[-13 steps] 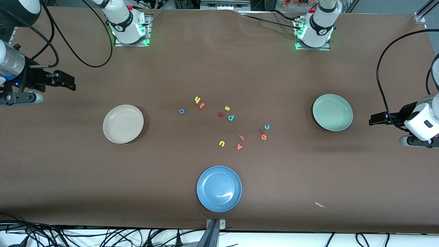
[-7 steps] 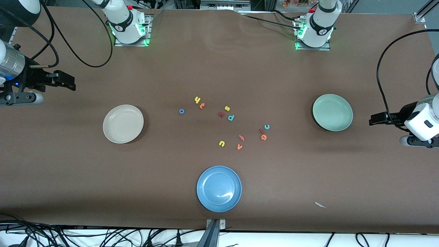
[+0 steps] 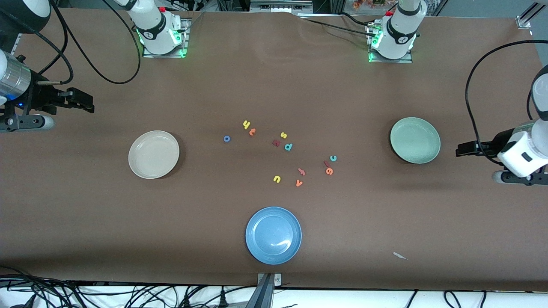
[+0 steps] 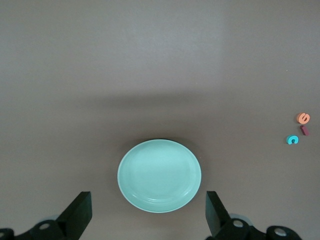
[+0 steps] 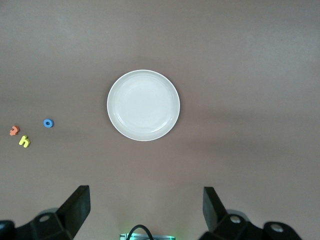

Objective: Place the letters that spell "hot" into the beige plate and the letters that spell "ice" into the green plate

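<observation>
- The desk (image 3: 274, 85) is carrying everything under a brown cover, and none of the sorting is looking done yet.
- The left gripper (image 4: 147, 212) is hanging over the left arm's end of the desk beside the green plate, its fingers (image 4: 80, 210) spread wide and grasping nothing.
- The right gripper (image 5: 145, 210) is hanging over the right arm's end of the desk near the beige plate, fingers (image 5: 77, 202) likewise released and empty.
- The beige plate (image 3: 137, 160) is sitting empty toward the right arm's end.
- The green plate (image 3: 428, 132) is sitting empty toward the left arm's end.
- The blue plate (image 3: 257, 248) is lying nearest the front camera, not wanted by the task.
- The letters that spell "hot" are all waiting on the desk: the yellow "h" (image 3: 246, 124) touching or just beside the orange "t" (image 3: 252, 131), the blue "o" (image 3: 227, 138) near them toward the beige plate.
- The letters that spell "ice" are clustering between the middle and the green plate: teal "c" (image 3: 333, 158), dark red "i" (image 3: 326, 163), orange "e" (image 3: 329, 171).
- Stray letters are lying among them; six moves are remaining, as I judge it.
</observation>
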